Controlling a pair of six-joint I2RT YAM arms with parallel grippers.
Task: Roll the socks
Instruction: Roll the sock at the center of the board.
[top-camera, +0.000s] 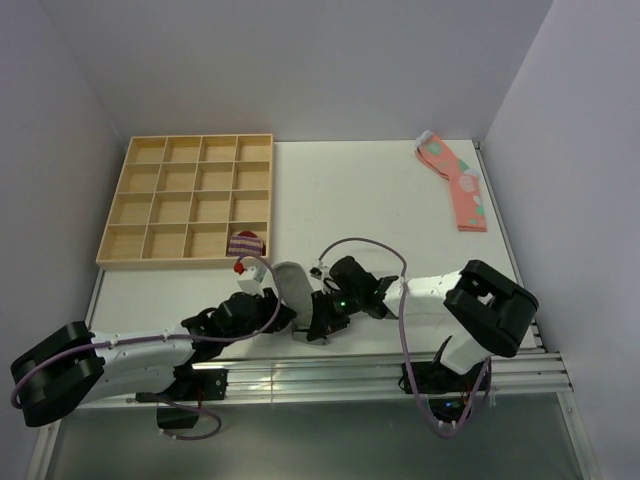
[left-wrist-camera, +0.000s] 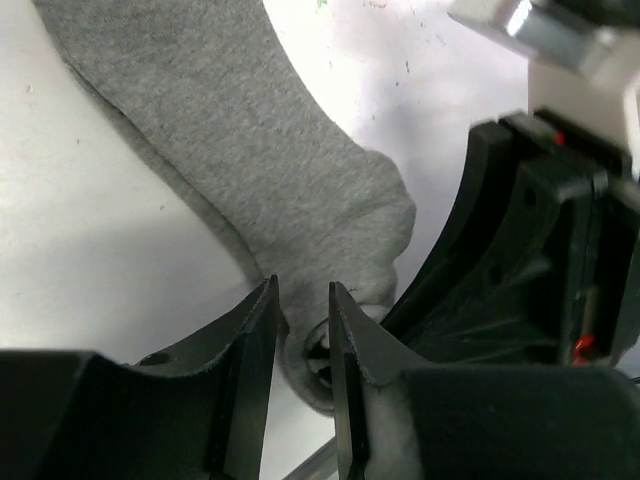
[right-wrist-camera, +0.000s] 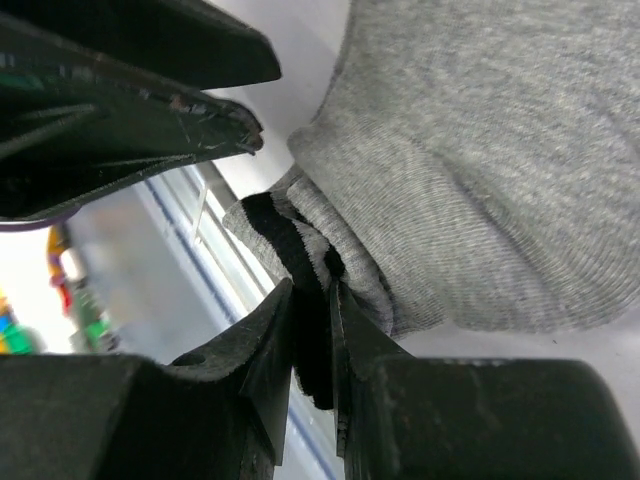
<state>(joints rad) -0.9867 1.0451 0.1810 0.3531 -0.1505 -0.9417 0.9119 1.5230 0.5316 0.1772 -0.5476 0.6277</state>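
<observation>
lying flat near the front edge of the table (top-camera: 370, 200), the grey sock (top-camera: 292, 285) is being gripped at its near end from one side. its dark-striped cuff (right-wrist-camera: 290, 235) is being pinched by the right gripper (right-wrist-camera: 312, 292), whose fingers are being pressed together on the bunched fabric with almost no gap between them. the left gripper (left-wrist-camera: 303, 300) is being held just beside it, jaws drawn to a narrow slot, and a fold of grey knit at the sock's rounded end is lying unclamped in that slot. the rest of the sock is being shown spread on the table, pointing away from the arms. further back, a small purple-striped bundle (top-camera: 245, 242) is being shown in the near right compartment of a wooden tray (top-camera: 200, 137), and pink socks (top-camera: 458, 182) are being shown at the far right corner, well apart from the grippers.
</observation>
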